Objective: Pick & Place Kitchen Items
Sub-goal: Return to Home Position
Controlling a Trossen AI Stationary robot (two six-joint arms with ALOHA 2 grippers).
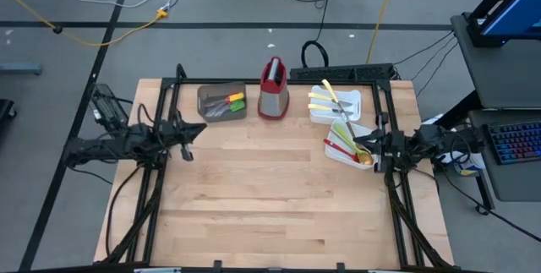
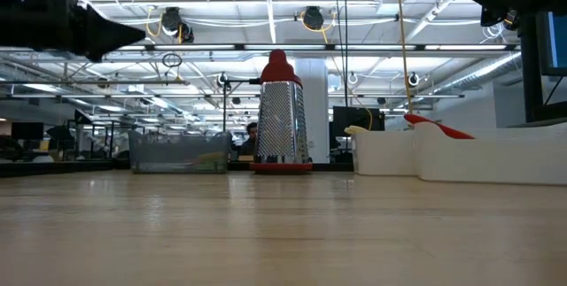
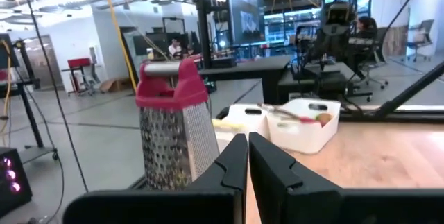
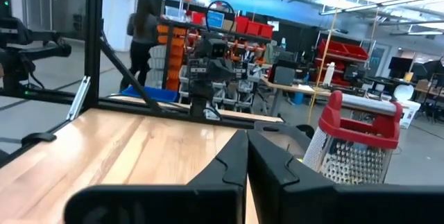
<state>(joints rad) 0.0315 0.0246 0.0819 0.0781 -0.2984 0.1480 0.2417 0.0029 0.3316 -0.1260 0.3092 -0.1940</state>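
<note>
Kitchen items lie in three containers at the table's far side. Yellow, green and red-handled utensils (image 1: 231,102) sit in a brown bin (image 1: 210,95). Yellow-handled knives (image 1: 321,102) lie in a white tray (image 1: 351,98). Red and green utensils (image 1: 341,144) fill a second white tray (image 1: 331,153), one red end sticking up over its rim (image 2: 438,127). My left gripper (image 3: 248,139) hangs shut above the table's left side (image 1: 199,128), pointing level toward the trays. My right gripper (image 4: 247,135) hangs shut at the right (image 1: 365,144), over the near tray, pointing left. Neither holds anything.
An upright steel grater with a red top (image 1: 272,89) stands between the bin and the trays. Dark frame bars (image 1: 338,73) run along the table's far edge and sides. The bare wooden tabletop (image 1: 270,197) stretches from the middle to the near edge.
</note>
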